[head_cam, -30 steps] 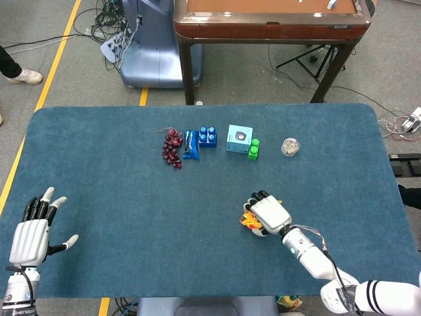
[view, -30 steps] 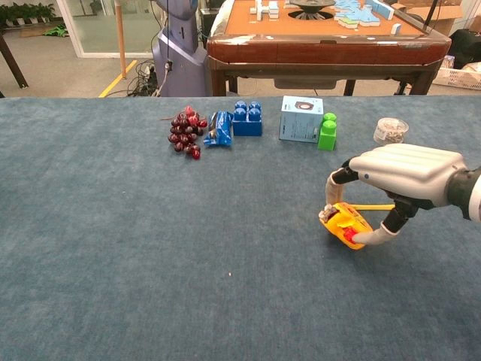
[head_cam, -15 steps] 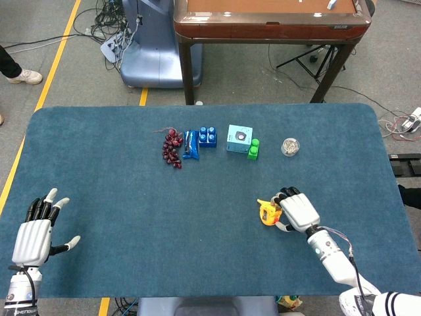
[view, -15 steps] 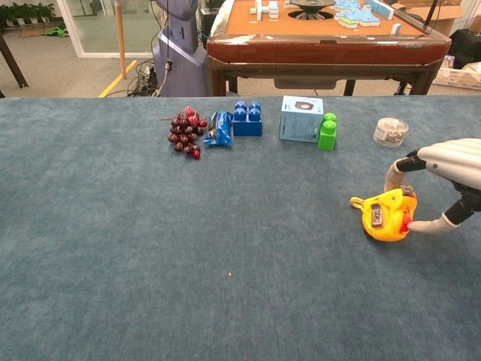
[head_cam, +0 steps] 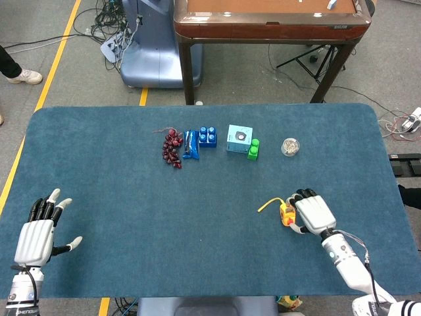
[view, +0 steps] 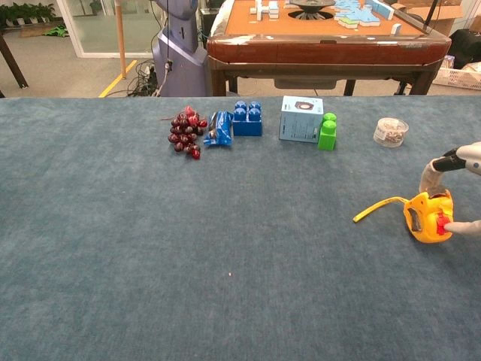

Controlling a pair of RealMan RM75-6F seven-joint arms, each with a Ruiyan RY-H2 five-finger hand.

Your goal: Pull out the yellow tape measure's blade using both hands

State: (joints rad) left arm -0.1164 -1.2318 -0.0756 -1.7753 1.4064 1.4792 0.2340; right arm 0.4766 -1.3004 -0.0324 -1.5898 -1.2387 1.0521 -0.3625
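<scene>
The right hand (head_cam: 312, 214) grips the yellow tape measure (view: 429, 217) right of the table's (head_cam: 131, 197) middle, with a short blade (view: 378, 208) out. The left hand (head_cam: 36, 230), open and empty, waits far away; it should probably pinch the blade tip.

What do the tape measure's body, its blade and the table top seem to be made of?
Tape measure: probably glossy yellow plastic, with a red button. Blade: a thin yellow strip, likely painted metal, though that is unclear. Table top: dull blue fabric, like felt or carpet, with a fuzzy texture.
</scene>
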